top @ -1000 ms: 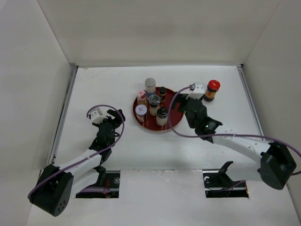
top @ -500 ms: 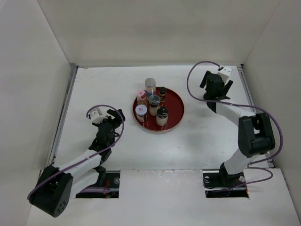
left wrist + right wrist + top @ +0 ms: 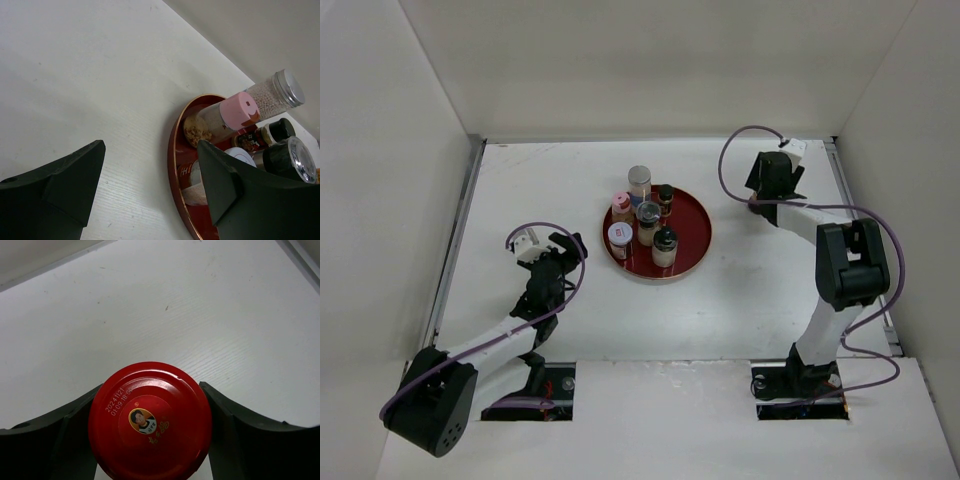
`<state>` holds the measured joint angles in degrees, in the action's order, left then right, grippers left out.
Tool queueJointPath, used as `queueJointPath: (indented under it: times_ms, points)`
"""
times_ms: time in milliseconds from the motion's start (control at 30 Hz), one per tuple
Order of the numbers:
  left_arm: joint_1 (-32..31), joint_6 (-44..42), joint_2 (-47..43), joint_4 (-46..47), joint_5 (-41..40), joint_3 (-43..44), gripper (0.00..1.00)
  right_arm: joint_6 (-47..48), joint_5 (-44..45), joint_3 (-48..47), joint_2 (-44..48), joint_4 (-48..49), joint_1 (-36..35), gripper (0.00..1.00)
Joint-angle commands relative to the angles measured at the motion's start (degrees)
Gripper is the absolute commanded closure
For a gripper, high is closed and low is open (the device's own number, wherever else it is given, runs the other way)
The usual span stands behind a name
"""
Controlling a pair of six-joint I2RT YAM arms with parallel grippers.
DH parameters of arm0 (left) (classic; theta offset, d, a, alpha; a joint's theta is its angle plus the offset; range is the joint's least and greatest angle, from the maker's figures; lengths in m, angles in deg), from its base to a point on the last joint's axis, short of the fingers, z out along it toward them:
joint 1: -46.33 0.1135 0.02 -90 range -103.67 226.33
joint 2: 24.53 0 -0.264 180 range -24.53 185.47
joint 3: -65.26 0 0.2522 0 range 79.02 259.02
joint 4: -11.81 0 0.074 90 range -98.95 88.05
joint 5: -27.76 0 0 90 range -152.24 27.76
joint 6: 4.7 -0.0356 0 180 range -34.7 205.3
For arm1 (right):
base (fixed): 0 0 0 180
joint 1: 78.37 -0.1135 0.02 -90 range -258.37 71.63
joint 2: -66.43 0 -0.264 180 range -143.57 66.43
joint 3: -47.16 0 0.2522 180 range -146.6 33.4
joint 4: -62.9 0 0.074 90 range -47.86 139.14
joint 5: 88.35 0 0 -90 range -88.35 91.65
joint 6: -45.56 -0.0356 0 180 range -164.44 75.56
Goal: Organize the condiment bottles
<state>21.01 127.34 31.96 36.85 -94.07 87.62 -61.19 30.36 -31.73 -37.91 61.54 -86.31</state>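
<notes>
The red-capped jar stands upright on the table, alone toward 2 o'clock in the top view. The right hand comes down on it from above, so the jar's long axis runs straight along the wrist camera's line of sight. The dark fingers lie against both flanks at about jar width, holding it. The tray lies toward 8 o'clock from this hand. Its free space is on the near right side, so that looks like the place to carry the jar. The cap is glossy metal with a printed date and a small portrait. The tray is smooth red lacquer with a low rim. The six bottles crowded on its left half are clear cylinders of grains and powders. The left hand hangs half open and empty at 9 o'clock of the tray, much farther from the jar.
</notes>
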Motion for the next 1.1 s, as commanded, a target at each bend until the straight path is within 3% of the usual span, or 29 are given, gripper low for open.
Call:
queueJointPath:
  times_ms: [0,100,233,400,633,767,867,1000,1067]
  points:
    - [0.23,0.59,-0.15,3.2,0.63,0.72,0.27,-1.09,-0.42,-1.41,0.79,1.92,-0.18,0.39]
    - [-0.03,0.59,-0.33,3.2,0.72,0.72,0.27,-0.65,1.52,0.6,4.12,3.85,-0.62,0.52]
    - [0.14,0.59,0.11,3.2,0.72,0.8,0.27,-0.82,1.44,2.19,10.89,5.0,-3.69,0.54]
    - [0.23,0.59,-0.15,3.12,0.72,0.8,0.27,0.32,0.3,2.63,16.09,5.61,-11.33,0.52]
    - [0.14,0.59,0.9,2.5,0.72,1.51,0.24,0.49,-1.9,0.53,12.67,6.14,-20.65,0.51]
    - [-0.3,0.32,2.13,1.19,0.72,2.73,0.18,0.76,-2.61,-1.41,8.98,6.76,-22.68,0.51]
    - [-0.03,0.23,3.27,-0.39,1.07,3.7,0.0,0.76,-2.96,-2.02,6.34,6.93,-23.56,0.51]
    - [0.4,-0.03,3.71,-0.92,0.72,4.06,0.0,0.76,-2.78,-1.5,4.06,7.46,-24.53,0.47]
    - [0.76,-0.12,3.45,-1.1,0.72,4.06,0.0,0.84,-2.43,-1.15,3.52,7.55,-25.05,0.38]
